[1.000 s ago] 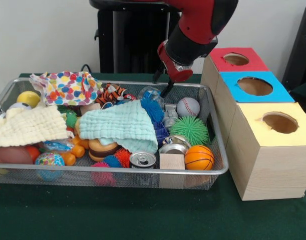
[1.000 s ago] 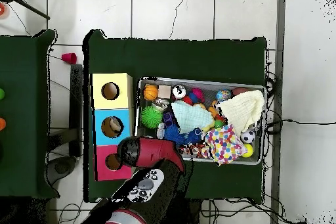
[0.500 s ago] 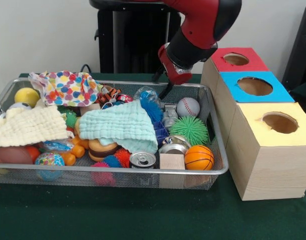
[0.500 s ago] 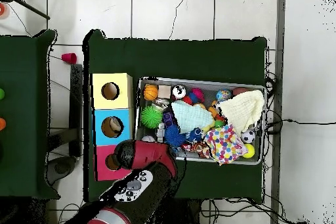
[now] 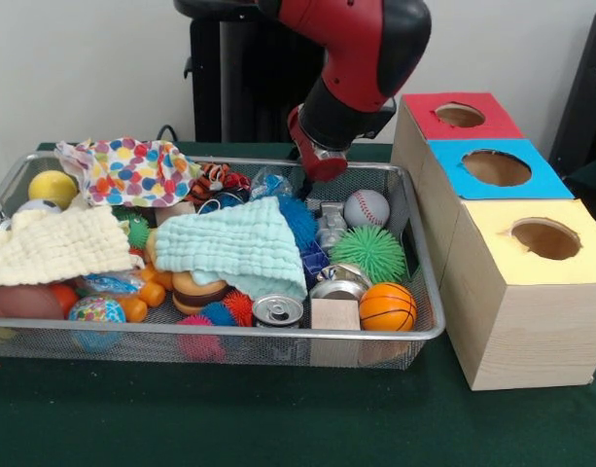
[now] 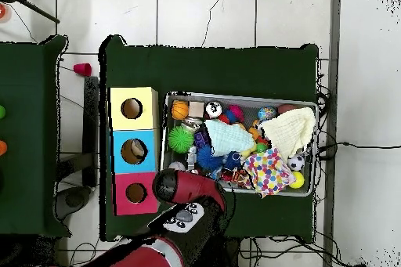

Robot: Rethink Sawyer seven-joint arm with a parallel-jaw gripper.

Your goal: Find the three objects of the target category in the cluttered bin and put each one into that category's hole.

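Observation:
A wire bin [image 5: 420, 292] holds a jumble of toys. My gripper [image 5: 306, 179] hangs over its far right part, just above a blue spiky ball [image 5: 298, 218] and a crumpled clear wrapper [image 5: 271, 181]. Nothing shows in its grasp. A baseball [image 5: 366, 207], a green spiky ball [image 5: 373, 253], a basketball [image 5: 388, 305], a metal can [image 5: 277, 311] and a wooden block [image 5: 334, 314] lie on the bin's right side. From overhead, the red arm [image 6: 188, 189] covers the gripper at the bin's [image 6: 243, 97] lower left corner.
Right of the bin stand three boxes with round holes: red [image 5: 460, 115], blue [image 5: 497, 167], yellow [image 5: 544, 238]. A mint cloth [image 5: 234, 243], a cream cloth [image 5: 54, 243] and a polka-dot cloth [image 5: 132, 170] cover other toys. A yellow ball [image 5: 54, 190] lies far left.
The arm has swung away from the red box toward the bin, and the gripper has dropped a little over the blue spiky ball. The clear wrapper and the blue spiky ball have shifted a little.

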